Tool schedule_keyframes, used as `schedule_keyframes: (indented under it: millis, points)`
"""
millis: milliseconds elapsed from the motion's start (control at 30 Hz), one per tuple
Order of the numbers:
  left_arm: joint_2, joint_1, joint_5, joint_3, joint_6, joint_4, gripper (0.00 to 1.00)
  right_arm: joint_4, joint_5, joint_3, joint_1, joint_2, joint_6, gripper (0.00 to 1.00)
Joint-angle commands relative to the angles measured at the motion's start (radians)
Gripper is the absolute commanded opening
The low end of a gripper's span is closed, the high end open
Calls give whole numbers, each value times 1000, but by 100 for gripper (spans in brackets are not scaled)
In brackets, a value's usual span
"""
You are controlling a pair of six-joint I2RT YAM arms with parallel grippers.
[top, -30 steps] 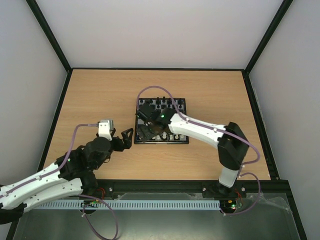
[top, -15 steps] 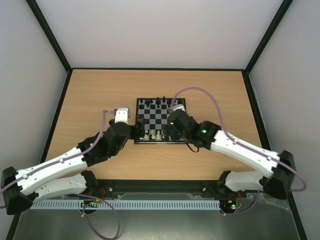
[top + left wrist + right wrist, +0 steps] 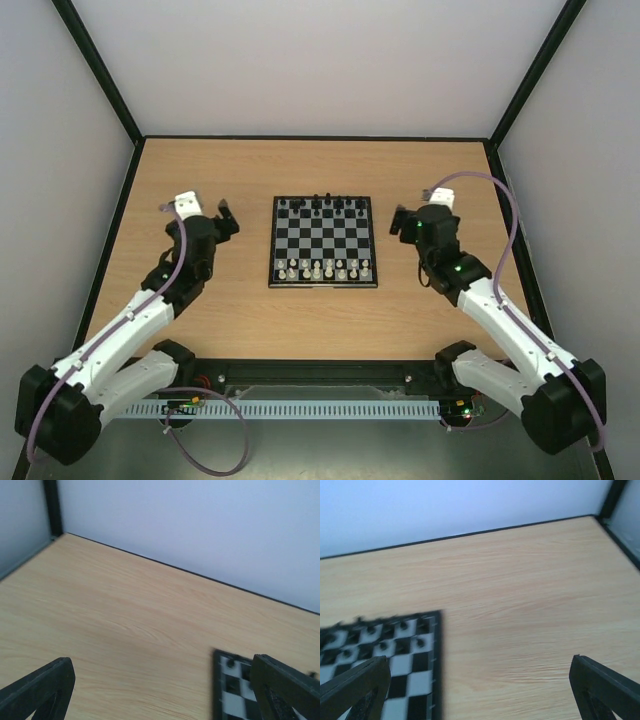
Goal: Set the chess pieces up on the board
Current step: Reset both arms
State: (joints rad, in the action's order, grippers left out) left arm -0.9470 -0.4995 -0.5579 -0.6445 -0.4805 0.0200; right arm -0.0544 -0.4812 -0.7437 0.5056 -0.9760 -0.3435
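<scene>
Top external view. Left end effector (image 3: 226, 215): spread, empty, held left of the board (image 3: 323, 240). Board: centre of counter (image 3: 200, 170); pale chess pieces (image 3: 318, 268) ranked along its near edge, seemingly set. Right end effector (image 3: 405, 224): spread, empty, likewise clear, probably to avoid knocks.

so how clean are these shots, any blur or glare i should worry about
Top external: evenly lit and sharp, the board crisp, no glare, only faint shadows. Left wrist: the board's corner is smeared, the table grain readable. Right wrist: the board and black pieces are blurred, the far table clearer.
</scene>
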Motion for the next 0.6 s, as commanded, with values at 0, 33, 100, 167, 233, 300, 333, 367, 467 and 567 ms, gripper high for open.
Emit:
schedule_keyframes:
  millis: [0, 33, 100, 167, 233, 300, 333, 367, 467, 567]
  points:
    - [99, 62, -50, 139, 95, 177, 99, 207, -3, 105, -157, 15, 25, 99]
    - [114, 65, -65, 167, 113, 206, 99, 242, 3, 132, -184, 12, 27, 99]
    - [120, 74, -59, 215, 169, 267, 99, 298, 8, 184, -230, -3, 12, 98]
    - [104, 89, -49, 241, 194, 309, 99, 342, 26, 221, -265, -30, -10, 99]
    - [72, 115, -44, 256, 185, 330, 99, 387, -2, 246, -268, -64, -9, 99]
    - [30, 144, -13, 274, 182, 369, 99, 437, -23, 260, -269, -106, 4, 99]
    - [5, 159, 12, 285, 182, 400, 99, 467, -30, 267, -270, -128, 12, 99]
    - [-24, 168, 37, 296, 190, 442, 99, 502, -39, 274, -269, -148, 22, 99]
    - [-124, 180, 75, 313, 227, 555, 99, 591, -80, 287, -271, -214, 77, 99]
    - [-222, 191, 75, 256, 258, 552, 99, 675, -137, 317, -287, -267, 131, 99]
